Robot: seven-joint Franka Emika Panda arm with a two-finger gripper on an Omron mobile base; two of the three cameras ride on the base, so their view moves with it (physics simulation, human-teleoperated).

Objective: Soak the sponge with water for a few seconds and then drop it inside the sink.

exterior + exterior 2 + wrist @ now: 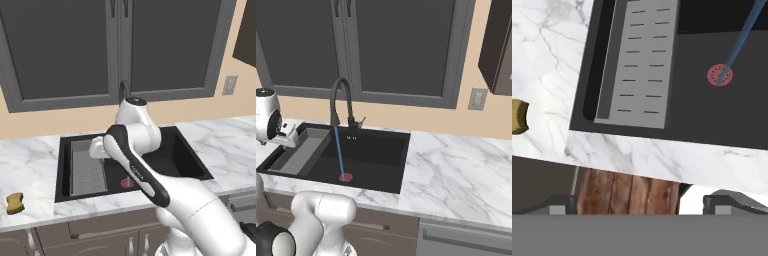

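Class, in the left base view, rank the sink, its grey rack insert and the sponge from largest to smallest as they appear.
1. sink, largest, though the arm hides part of it
2. grey rack insert, filling the basin's left part
3. sponge, clearly smallest, on the counter left of the basin

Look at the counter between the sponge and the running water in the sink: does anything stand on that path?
Nothing visible does. The sponge lies on bare marble counter left of the sink. Between it and the water lies the basin's left rim and the grey rack, set low inside. The open gripper holds nothing.
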